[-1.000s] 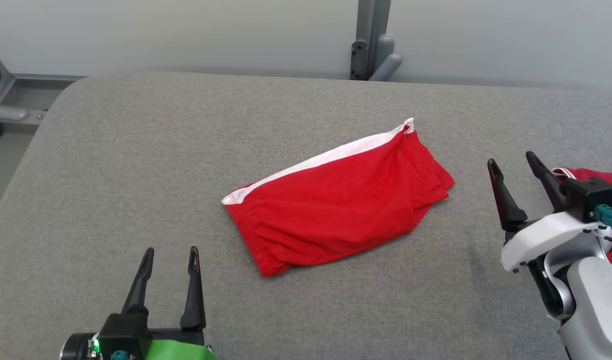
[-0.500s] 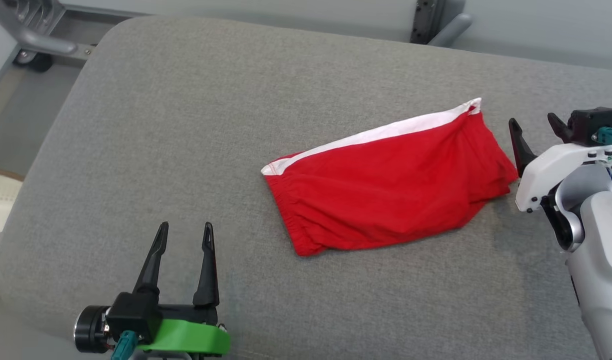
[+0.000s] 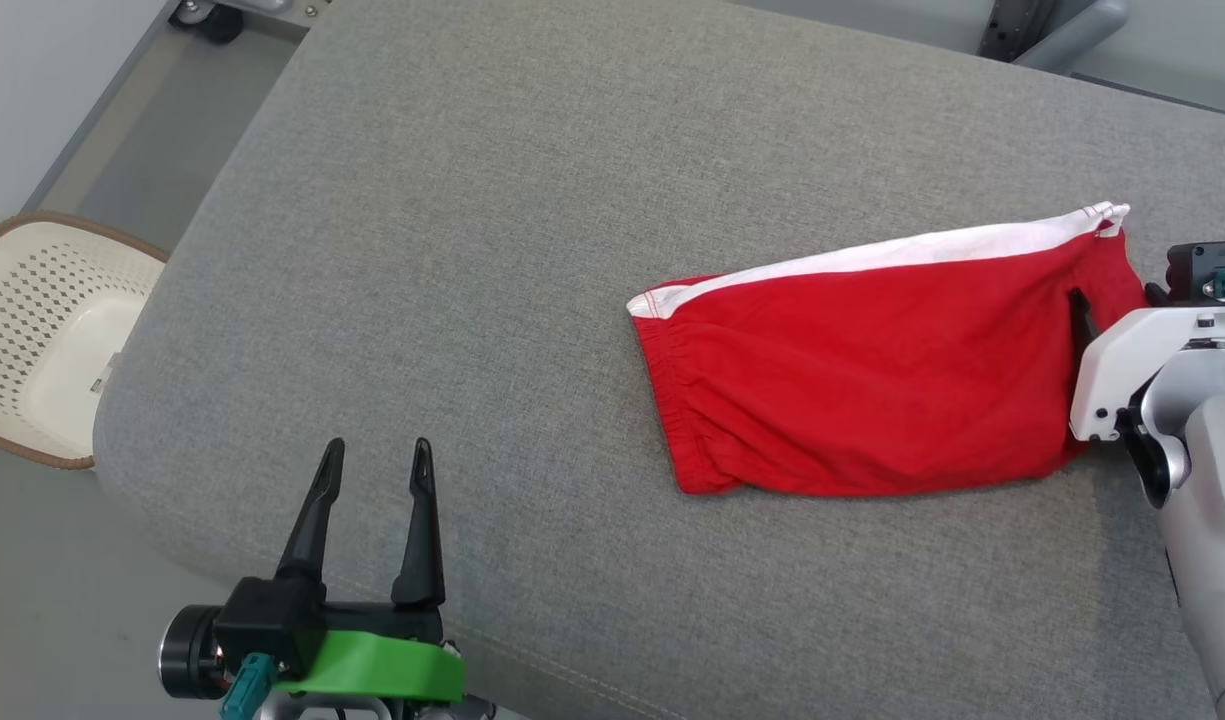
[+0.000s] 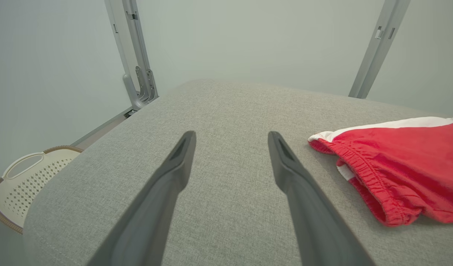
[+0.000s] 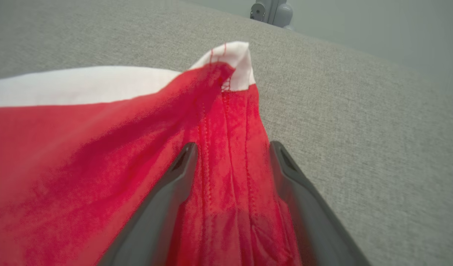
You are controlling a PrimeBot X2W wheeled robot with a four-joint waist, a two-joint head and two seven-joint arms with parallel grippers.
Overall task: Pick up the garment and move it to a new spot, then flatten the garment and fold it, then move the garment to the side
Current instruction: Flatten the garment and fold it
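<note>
Since a second ago the right gripper (image 5: 232, 146) has closed in from well to the right of the garment (image 3: 872, 380) until it sits over the garment's right end. The head camera has also swung, so the cloth's shift across that view is not its own.

Far left of the garment, a cream perforated basket (image 3: 52, 290) stands on the floor beside the grey fabric-covered worktop (image 3: 452, 250). The left gripper (image 3: 378, 447) hovers over the worktop's near edge, well apart from the garment's left end. Its fingers (image 4: 174, 173) are spread wide with nothing between them.

The garment, red with a white band along its far edge, lies flat on the worktop, its gathered elastic hem at the left end.

At the garment's right end, just short of the white-banded corner, the right gripper's fingers (image 5: 167, 192) stand apart. They straddle a raised ridge of red cloth without being pressed together on it.
</note>
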